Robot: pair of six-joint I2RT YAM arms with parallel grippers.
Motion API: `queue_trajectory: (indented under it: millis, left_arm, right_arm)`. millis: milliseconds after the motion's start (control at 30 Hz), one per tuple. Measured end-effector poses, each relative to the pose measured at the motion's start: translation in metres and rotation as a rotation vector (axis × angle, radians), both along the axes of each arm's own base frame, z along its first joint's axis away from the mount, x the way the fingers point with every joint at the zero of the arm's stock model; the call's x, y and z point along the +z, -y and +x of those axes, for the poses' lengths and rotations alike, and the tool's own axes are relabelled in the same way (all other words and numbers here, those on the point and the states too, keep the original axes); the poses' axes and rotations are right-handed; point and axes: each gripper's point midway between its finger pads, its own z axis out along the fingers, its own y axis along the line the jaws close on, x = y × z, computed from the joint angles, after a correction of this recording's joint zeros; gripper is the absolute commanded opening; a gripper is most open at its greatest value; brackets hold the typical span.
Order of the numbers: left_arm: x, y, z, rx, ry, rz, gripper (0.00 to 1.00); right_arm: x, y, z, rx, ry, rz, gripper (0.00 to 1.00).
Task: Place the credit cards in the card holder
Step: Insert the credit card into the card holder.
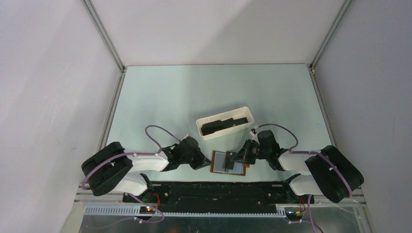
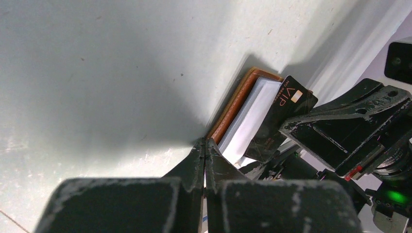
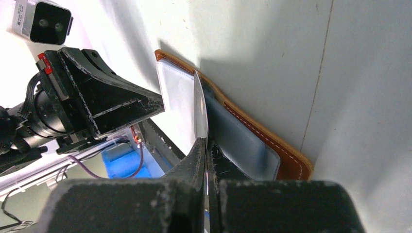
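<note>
The table (image 1: 194, 92) carries a white tray (image 1: 208, 135) of dark credit cards (image 1: 221, 126). Nearer the arms the card holder (image 1: 217, 164) lies open. The left jaws, closed and empty, sit at its left edge, and the right jaws pinch one black card (image 2: 279, 114) on edge over its pockets.

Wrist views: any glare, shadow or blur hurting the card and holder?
Left wrist view: heavy shadow on the table beside the card holder; credit card lettering is legible. Right wrist view: that card is edge-on, its face a glare streak; upper left is blown out white. Top view: even light, both small by the right gripper, the card dark, the holder pale grey with a brown rim.
</note>
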Motion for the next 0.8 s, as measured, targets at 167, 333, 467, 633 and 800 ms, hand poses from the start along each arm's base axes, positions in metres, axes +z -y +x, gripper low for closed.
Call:
queue_trajectory:
  millis: [167,333,467,633,800]
  left_arm:
    - [0.000,0.000,0.000,-0.001,0.001,-0.001,0.00]
    - [0.000,0.001,0.000,-0.001,0.002,-0.002,0.00]
    - [0.000,0.002,0.001,-0.002,0.001,-0.001,0.00]
    - [0.000,0.005,0.002,-0.010,-0.003,0.008,0.00]
    - [0.000,0.005,0.002,-0.018,-0.005,0.015,0.00]
  right_arm:
    - [0.002,-0.002,-0.005,0.003,-0.041,0.025,0.00]
    - [0.000,-0.003,-0.016,0.025,-0.084,0.016,0.00]
    - [0.000,-0.005,-0.019,0.036,-0.090,0.014,0.00]
    - [-0.003,-0.008,-0.019,0.066,-0.090,0.012,0.00]
    - [-0.007,-0.015,-0.016,0.104,-0.091,0.021,0.00]
